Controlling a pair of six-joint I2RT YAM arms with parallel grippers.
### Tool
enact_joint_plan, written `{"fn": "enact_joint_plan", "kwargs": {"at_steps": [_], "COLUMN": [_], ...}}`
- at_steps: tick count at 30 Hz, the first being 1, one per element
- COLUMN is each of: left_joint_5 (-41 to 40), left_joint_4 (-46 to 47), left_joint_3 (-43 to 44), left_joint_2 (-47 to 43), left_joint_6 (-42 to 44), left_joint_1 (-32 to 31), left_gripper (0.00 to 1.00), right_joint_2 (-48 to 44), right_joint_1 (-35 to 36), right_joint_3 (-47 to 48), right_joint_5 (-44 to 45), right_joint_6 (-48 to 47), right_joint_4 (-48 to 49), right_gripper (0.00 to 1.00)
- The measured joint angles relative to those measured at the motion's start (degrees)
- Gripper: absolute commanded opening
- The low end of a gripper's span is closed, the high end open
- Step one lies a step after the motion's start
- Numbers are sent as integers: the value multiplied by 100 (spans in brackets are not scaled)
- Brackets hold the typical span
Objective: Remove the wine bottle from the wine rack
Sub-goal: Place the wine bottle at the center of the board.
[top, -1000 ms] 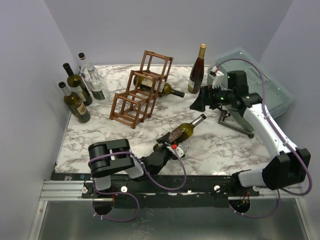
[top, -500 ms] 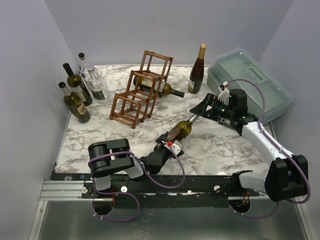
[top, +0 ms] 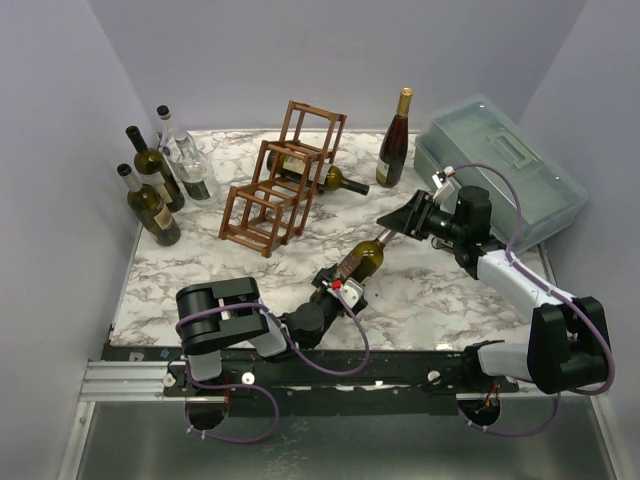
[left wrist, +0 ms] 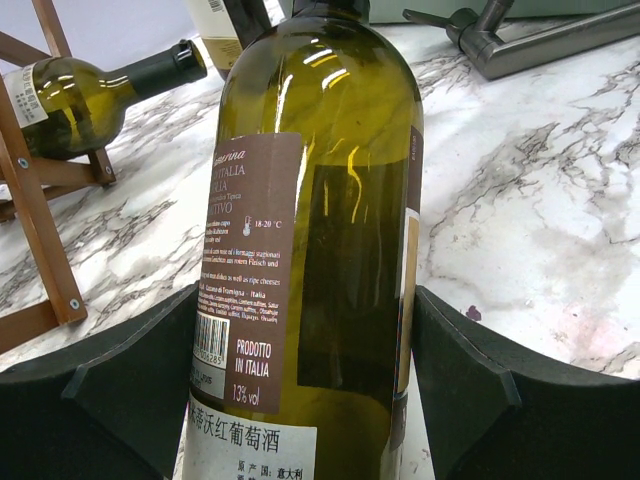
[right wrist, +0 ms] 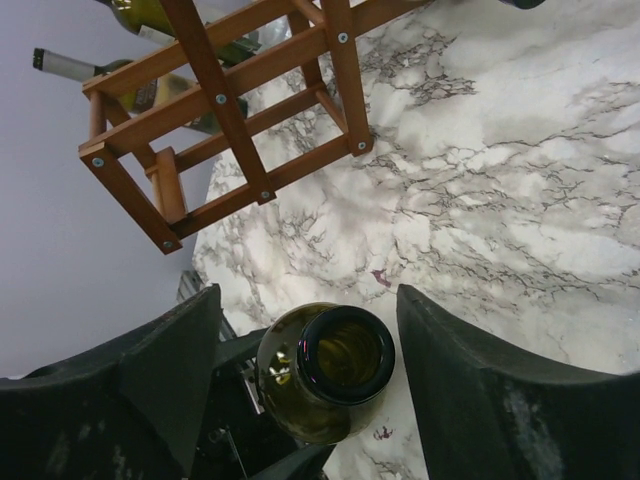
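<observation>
Top external view: the smooth green glass wine bottle (top: 362, 262) with a brown label is off the wooden wine rack (right wrist: 230, 125), tilted above the marble worktop (top: 430, 300). The left pincer (top: 338, 285) pinches its fat end. The right pincer (top: 390, 225) is spread around its round open mouth, not pressing.

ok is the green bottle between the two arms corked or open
open: the right wrist view looks into the bare mouth of the olive-green glass wine bottle, no cork or cap
</observation>
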Motion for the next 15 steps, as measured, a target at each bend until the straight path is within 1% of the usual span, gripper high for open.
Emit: {"fn": "enact_joint_plan", "kwargs": {"at_steps": [2,4,6,8,9,12,13,15], "left_joint_5": [2,2,7,4,4,4,4,4], "left_joint_4": [0,15,17,11,4,-11,-11,-15], "left_joint_3": [0,0,-2,-7,-9,-13,-13,-13], "left_joint_2": [-4,-24,-52,-66,-83,-98,-103,-116], "left_joint_6": [-48,-114,-188,-238,-271,-304,-308,-310], "left_joint_1": [0,2,2,2,4,7,7,7], "left_gripper": [0,0,0,0,0,0,2,20], "right_joint_2": [0,2,15,37,46,55,55,55], "right_joint_1": [0,0,0,0,0,0,0,0], "right_joint_3": [-22,-31,-33,-39,-48,-76,-76,-74], "right_joint_5": [-35,-52,-72,-72,-79,-136,-166,-227], "right_joint_6": [-13,-61,-166,-291,-323,-393,-404,-422], "right_joint_4": [101,168,223,282,328,450,485,553], "right_gripper": [46,41,34,21,12,0,0,0]}}
